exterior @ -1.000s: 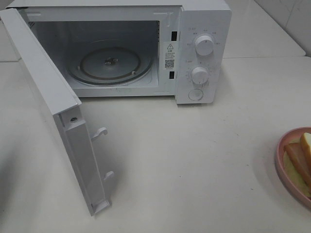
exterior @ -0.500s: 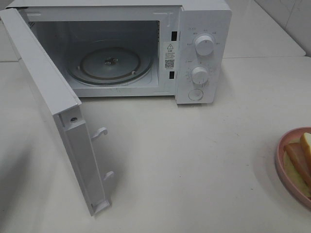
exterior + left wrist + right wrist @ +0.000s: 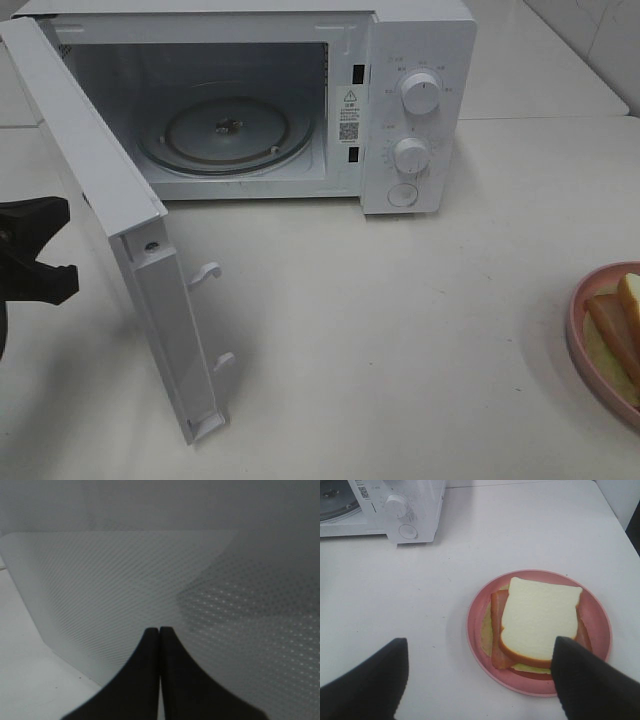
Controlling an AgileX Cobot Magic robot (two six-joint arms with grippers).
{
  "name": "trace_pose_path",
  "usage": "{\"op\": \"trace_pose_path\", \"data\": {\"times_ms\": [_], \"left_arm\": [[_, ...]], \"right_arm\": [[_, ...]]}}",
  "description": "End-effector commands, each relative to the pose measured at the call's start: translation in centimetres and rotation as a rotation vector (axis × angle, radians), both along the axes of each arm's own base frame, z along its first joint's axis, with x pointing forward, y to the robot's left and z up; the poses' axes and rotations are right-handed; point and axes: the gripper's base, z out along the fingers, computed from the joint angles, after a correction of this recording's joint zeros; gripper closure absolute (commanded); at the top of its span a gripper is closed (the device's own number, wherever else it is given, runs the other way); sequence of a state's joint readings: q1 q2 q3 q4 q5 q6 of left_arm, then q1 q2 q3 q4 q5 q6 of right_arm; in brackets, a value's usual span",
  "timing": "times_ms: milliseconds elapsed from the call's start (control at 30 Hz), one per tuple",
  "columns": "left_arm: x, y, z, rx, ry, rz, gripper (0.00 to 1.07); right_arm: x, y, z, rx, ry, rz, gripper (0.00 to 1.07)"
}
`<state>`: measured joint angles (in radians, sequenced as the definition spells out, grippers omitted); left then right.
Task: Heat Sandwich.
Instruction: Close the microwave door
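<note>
The sandwich (image 3: 537, 620), white bread over reddish-brown and yellow filling, lies on a round pink plate (image 3: 476, 630) on the white table. It shows cut off at the right edge of the high view (image 3: 618, 325), on the plate (image 3: 578, 335). My right gripper (image 3: 480, 680) is open and empty, hovering just short of the plate, one finger over the plate's edge. My left gripper (image 3: 159, 632) is shut and empty, close to the outer face of the open microwave door (image 3: 125, 580). It shows black at the left edge of the high view (image 3: 40, 265).
The white microwave (image 3: 415, 110) stands at the back with its cavity open and the glass turntable (image 3: 225, 130) bare. Its door (image 3: 120, 230) swings far out toward the front left. Two knobs and a button sit on its right panel. A wall stands at the far right.
My left gripper has come into the high view at the left edge, beside the open door. The microwave, plate and sandwich have not moved.
</note>
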<state>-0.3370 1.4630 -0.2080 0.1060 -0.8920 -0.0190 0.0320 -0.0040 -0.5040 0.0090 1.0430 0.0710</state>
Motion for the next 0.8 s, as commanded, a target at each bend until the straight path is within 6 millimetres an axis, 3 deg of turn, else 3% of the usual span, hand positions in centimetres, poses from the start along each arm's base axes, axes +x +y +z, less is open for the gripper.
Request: {"op": "trace_pose_path", "data": {"times_ms": [33, 800], "left_arm": [[0.5, -0.9, 0.1, -0.020, -0.026, -0.021, 1.07], [6.1, -9.1, 0.7, -0.071, -0.040, -0.085, 1.07]], "right_arm": [[-0.4, 0.0, 0.0, -0.006, -0.031, 0.000, 0.31], [-0.4, 0.0, 0.0, -0.007, -0.031, 0.001, 0.31]]}}
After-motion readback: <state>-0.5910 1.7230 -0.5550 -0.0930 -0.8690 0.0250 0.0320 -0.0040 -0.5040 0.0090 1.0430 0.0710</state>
